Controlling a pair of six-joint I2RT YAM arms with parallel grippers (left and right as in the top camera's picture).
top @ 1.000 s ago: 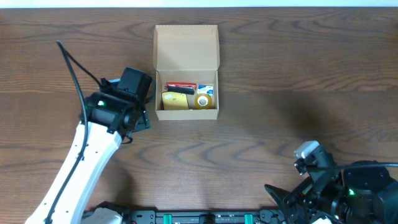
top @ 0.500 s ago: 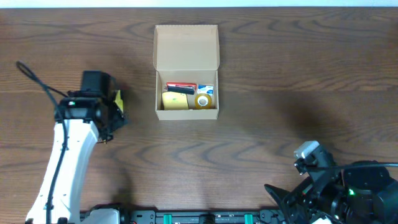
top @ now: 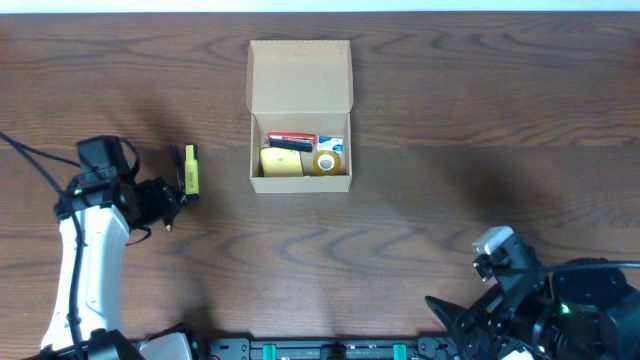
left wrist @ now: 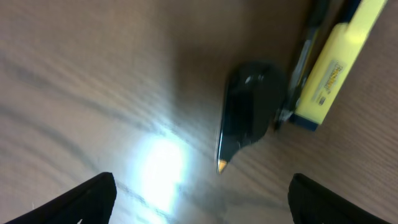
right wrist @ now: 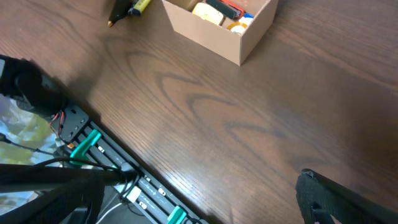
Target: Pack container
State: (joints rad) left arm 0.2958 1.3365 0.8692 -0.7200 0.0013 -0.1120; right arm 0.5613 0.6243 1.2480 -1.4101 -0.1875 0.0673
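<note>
1. My left claw hangs open and empty beside the yellow highlighter, which looks not yet packed.
2. The container sits mid-table, lid up, several items inside.
3. My right claw is open and empty, well apart.

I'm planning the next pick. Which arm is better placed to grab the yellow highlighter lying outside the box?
Left. The left gripper, open, is right beside the highlighter, left of the container; the right gripper sits far off on the container's other side.
</note>
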